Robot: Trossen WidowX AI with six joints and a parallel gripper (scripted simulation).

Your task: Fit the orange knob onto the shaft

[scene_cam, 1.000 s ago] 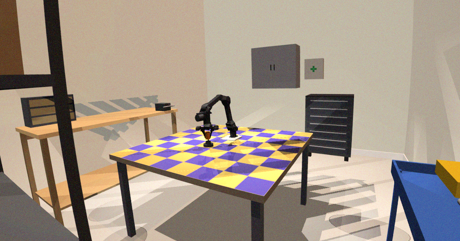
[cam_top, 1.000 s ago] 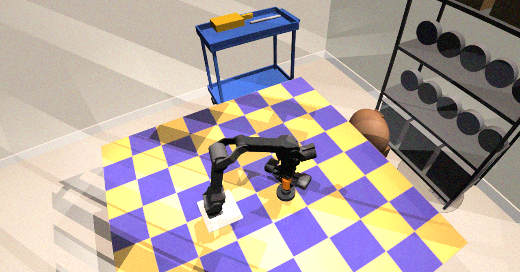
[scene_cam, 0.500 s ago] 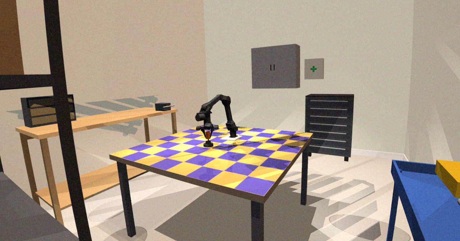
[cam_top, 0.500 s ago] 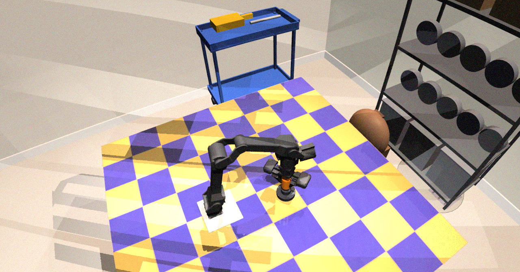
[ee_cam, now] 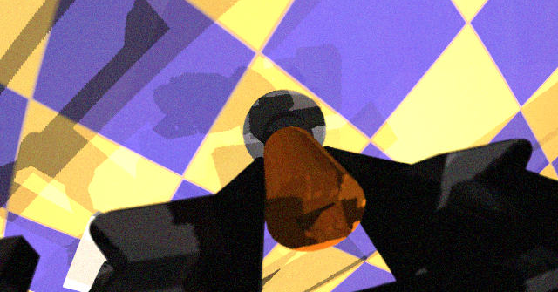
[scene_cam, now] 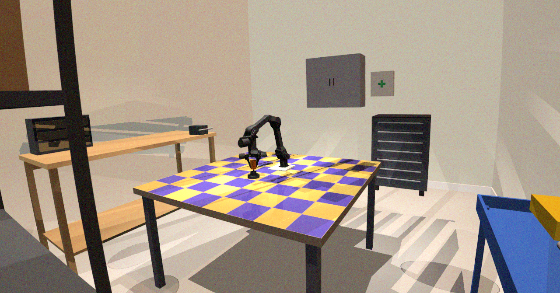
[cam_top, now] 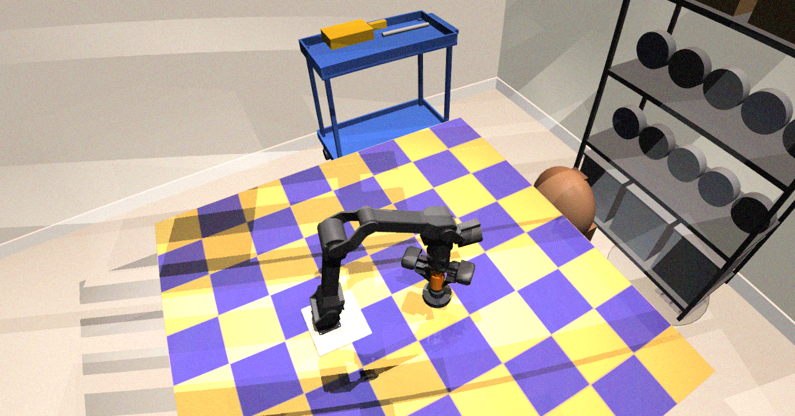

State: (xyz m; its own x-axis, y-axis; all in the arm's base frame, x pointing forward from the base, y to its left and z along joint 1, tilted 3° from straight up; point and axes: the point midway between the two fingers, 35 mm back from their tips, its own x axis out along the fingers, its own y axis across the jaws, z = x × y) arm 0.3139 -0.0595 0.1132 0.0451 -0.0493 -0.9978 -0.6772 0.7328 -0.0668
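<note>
The orange knob (cam_top: 437,282) (scene_cam: 253,165) (ee_cam: 310,192) is upright, with its lower end directly over the middle of the dark round pedestal (cam_top: 436,301) (scene_cam: 253,176) (ee_cam: 283,102). My gripper (cam_top: 437,277) (scene_cam: 253,162) (ee_cam: 292,158) is shut on the knob, one finger on each side, pointing down. In the exterior view, a short dark part shows between the knob's lower end and the pedestal's wide base. The D-shaped shaft cannot be made out, and its flat side and the knob's hole are hidden. I cannot tell how far the knob is down on the shaft.
The pedestal stands on a purple and yellow checkered table (cam_top: 513,319) (scene_cam: 223,198). The arm's base stands on a white plate (cam_top: 355,330) (scene_cam: 290,167) (ee_cam: 85,261) beside it. A blue cart (cam_top: 383,58), a shelf rack and a wooden bench (scene_cam: 129,144) stand away from the table.
</note>
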